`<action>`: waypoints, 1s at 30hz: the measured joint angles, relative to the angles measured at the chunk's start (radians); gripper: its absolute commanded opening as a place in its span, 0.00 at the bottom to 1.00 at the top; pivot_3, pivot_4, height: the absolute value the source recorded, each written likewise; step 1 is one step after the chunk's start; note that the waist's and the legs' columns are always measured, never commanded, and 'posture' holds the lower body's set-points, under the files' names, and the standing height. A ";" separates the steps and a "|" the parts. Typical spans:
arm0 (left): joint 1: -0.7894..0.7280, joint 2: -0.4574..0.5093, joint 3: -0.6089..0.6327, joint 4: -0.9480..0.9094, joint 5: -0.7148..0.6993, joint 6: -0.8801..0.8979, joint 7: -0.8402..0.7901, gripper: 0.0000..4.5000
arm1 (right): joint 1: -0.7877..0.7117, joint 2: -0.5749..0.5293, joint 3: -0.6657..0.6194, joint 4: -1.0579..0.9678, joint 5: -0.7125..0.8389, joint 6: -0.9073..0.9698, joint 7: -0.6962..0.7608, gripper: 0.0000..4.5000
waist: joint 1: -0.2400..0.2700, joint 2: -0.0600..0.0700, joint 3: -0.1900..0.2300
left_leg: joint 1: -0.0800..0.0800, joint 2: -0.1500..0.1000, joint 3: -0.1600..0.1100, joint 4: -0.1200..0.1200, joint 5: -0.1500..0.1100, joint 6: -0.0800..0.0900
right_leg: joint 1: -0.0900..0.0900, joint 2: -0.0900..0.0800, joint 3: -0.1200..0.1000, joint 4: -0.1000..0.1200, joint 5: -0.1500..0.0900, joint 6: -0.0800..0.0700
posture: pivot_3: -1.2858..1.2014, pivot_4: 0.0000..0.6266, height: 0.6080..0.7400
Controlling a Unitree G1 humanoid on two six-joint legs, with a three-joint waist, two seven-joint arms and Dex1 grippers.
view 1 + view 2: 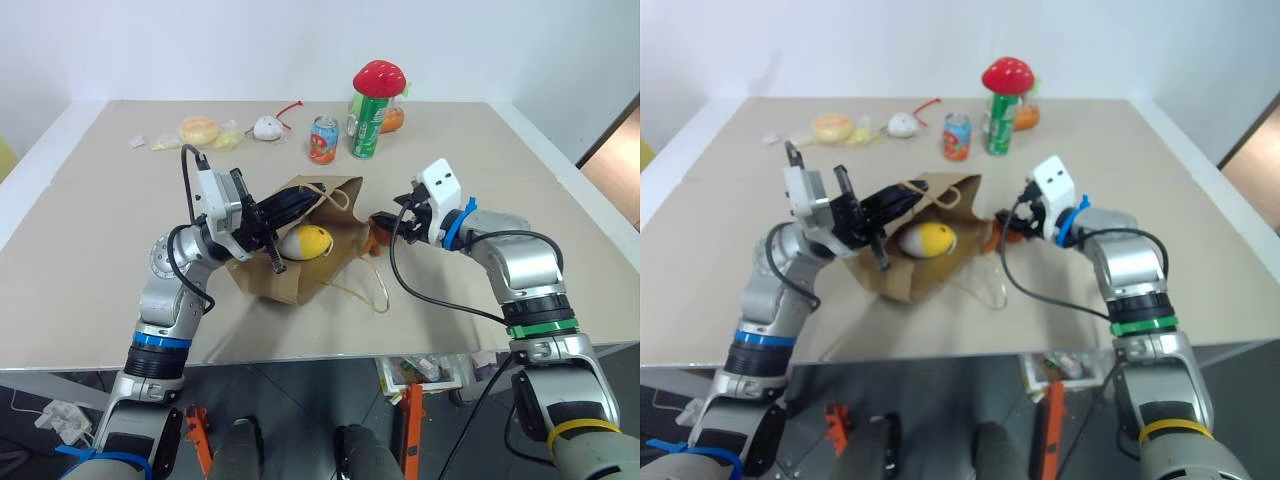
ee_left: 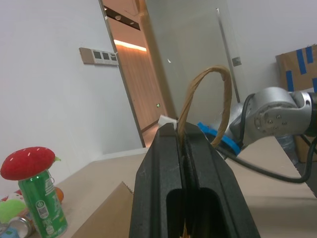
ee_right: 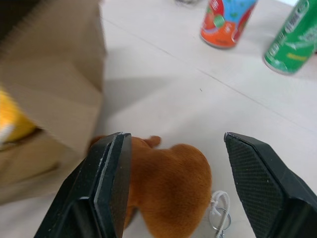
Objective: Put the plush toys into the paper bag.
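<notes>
1. Plush brown animal lies on the table just beside the paper bag, between the spread fingers of the right gripper, not yet gripped; soft fur could slip out as they close.
2. Yellow egg toy sits in the bag's mouth.
3. Left gripper is clenched on a loop handle; losing it would collapse the opening.
4. The animal's far side is hidden.
</notes>
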 measured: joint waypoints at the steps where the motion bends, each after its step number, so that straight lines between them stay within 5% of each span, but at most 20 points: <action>1: 0.000 0.000 0.000 0.000 0.000 0.000 0.001 0.00 | 0.000 0.002 0.003 0.014 -0.014 -0.009 -0.005 0.72 | 0.000 0.000 0.000 | 0.000 0.000 0.000 0.000 0.000 0.000 | 0.000 0.000 0.000 0.000 0.000 0.000 | 0.52 0.24 1.00; 10: 0.002 0.004 0.000 -0.003 0.000 0.000 0.013 0.00 | 0.000 0.071 0.020 0.049 -0.061 0.062 -0.041 0.72 | -0.003 0.000 0.000 | 0.000 0.000 0.000 0.000 0.000 0.000 | 0.000 0.001 0.000 0.000 0.000 0.000 | 0.52 0.24 1.00; 14: 0.002 0.005 0.000 -0.003 0.000 0.000 0.017 0.00 | 0.000 0.089 -0.003 0.049 -0.050 0.115 -0.060 0.46 | -0.002 0.000 0.000 | 0.000 0.000 0.000 0.000 0.000 0.000 | 0.000 0.001 0.000 0.000 0.001 -0.001 | 0.52 0.24 1.00; 18: 0.002 0.004 0.000 -0.003 0.000 0.000 0.017 0.00 | 0.003 0.088 -0.004 0.031 -0.049 0.135 -0.056 0.05 | -0.002 0.000 0.000 | 0.001 0.001 0.000 0.000 0.000 0.000 | 0.000 0.001 0.000 0.000 0.001 -0.001 | 0.52 0.24 1.00; 19: 0.002 0.004 0.000 -0.003 0.000 0.000 0.018 0.00 | 0.003 0.087 -0.004 0.028 -0.049 0.137 -0.056 0.02 | -0.002 0.000 0.000 | 0.001 0.001 0.000 0.000 0.000 0.000 | 0.000 0.001 0.000 0.000 0.001 -0.001 | 0.52 0.24 1.00; 24: 0.002 0.004 0.000 -0.003 0.000 0.000 0.018 0.00 | 0.006 0.078 -0.025 0.014 -0.036 0.155 -0.061 0.02 | -0.002 0.000 0.000 | 0.000 0.001 0.000 0.000 0.000 0.000 | 0.000 0.001 0.000 0.000 0.001 -0.001 | 0.52 0.24 1.00; 30: 0.001 0.011 0.001 -0.004 0.000 0.000 0.019 0.00 | 0.016 -0.112 -0.154 -0.163 0.073 0.264 0.036 0.02 | 0.007 0.003 0.002 | -0.002 0.000 0.000 0.000 0.000 -0.001 | -0.001 0.000 0.000 0.000 -0.001 0.001 | 0.52 0.24 1.00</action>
